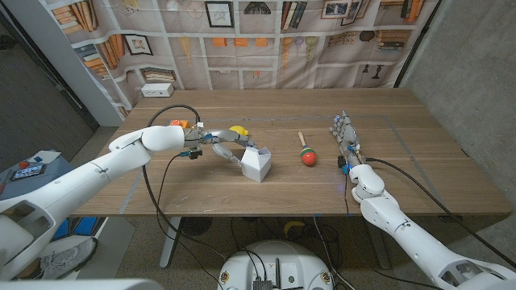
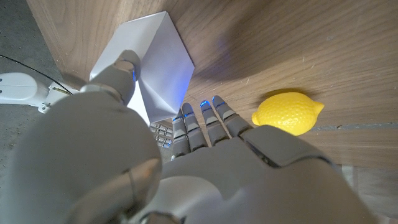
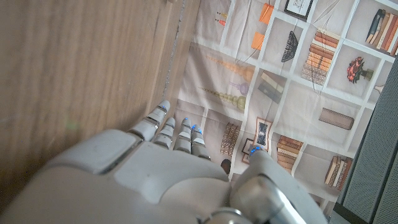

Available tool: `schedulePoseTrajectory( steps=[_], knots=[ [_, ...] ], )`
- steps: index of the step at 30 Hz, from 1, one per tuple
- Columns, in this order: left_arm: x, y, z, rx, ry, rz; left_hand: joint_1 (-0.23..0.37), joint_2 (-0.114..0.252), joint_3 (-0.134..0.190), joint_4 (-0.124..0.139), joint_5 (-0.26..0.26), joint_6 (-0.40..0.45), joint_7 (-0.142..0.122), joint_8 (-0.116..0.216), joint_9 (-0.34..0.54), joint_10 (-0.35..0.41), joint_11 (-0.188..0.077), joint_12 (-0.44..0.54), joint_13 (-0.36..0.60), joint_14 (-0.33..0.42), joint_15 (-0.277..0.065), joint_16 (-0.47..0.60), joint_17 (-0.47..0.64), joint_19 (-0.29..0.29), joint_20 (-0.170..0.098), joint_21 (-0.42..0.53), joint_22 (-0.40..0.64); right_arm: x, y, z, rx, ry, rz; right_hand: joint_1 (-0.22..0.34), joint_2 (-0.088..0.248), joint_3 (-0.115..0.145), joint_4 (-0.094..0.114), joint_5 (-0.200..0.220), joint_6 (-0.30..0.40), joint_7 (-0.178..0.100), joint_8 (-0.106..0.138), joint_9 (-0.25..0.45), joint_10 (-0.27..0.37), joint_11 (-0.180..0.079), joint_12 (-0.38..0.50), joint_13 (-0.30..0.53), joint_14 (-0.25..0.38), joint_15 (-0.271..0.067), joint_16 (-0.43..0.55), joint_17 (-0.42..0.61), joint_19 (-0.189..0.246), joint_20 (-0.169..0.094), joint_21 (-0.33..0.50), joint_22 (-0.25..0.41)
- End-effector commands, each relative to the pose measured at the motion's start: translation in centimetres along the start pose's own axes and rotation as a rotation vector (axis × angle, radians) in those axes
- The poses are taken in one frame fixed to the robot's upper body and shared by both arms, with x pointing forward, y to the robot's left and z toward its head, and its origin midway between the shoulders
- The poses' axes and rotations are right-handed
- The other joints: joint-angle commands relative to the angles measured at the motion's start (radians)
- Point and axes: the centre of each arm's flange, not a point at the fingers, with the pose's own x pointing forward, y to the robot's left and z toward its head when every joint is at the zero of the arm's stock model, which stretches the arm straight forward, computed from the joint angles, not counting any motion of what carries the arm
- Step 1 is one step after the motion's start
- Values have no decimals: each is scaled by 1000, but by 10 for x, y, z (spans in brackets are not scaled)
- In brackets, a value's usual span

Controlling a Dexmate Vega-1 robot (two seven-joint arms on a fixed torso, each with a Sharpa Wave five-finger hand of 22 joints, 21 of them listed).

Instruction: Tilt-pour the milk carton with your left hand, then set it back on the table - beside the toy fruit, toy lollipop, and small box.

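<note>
We have our left hand (image 1: 219, 145) at the white milk carton (image 1: 257, 163), which stands on the counter (image 1: 419, 173) near its middle, with thumb and fingers (image 2: 202, 121) spread either side but not visibly clamped. No tilt shows, so we judge grasping, pouring and setting down remain. Our right hand (image 1: 345, 137) waits with fingers apart, holding nothing. The lemon (image 1: 238, 130) sits just behind the carton, the lollipop (image 1: 307, 153) to its right.

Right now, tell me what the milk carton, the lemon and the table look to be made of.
Milk carton: likely matte white card, with crisp folded creases. Lemon: seemingly moulded plastic, bright yellow with a dimpled, faintly shiny skin. Table: wood or wood veneer, with visible grain.
</note>
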Motion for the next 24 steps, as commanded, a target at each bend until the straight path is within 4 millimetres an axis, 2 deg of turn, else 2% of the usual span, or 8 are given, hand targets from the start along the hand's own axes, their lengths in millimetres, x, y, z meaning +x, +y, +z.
schedulePoseTrajectory(
  steps=[1,9,15,24],
  knots=[
    [-8,2,1,1,9,47,19,5,-14,1,0,27,-1,16,6,31,-1,13,7,25,-103,10,6,26,-97,5,6,0,1,-2,2,1,0,-5,0,7,2,4,3,-1,6,3,1,0,3,2,-3,4,4,0,2,0,2,3],
    [-15,7,0,8,17,67,36,14,-34,3,1,67,-1,39,7,70,-12,24,15,64,-118,16,8,57,-102,8,6,1,1,-3,0,3,1,-6,-1,9,1,4,3,-1,6,3,0,0,3,2,-3,4,4,-1,2,1,2,3],
    [-19,11,-1,12,21,82,52,25,-55,5,3,106,-12,62,8,109,-21,35,24,100,-134,23,11,83,-104,9,8,1,2,-3,-2,5,0,-8,-1,10,1,4,3,-2,6,3,0,0,3,2,-4,4,4,-2,2,0,2,3],
    [-24,21,-1,24,21,104,56,29,-62,6,4,106,-14,64,9,112,-22,35,27,100,-134,21,12,85,-105,7,8,3,4,-3,-4,6,2,-9,-1,12,1,3,3,-1,6,3,0,-2,4,2,-4,4,5,-2,2,1,2,3]
  ],
)
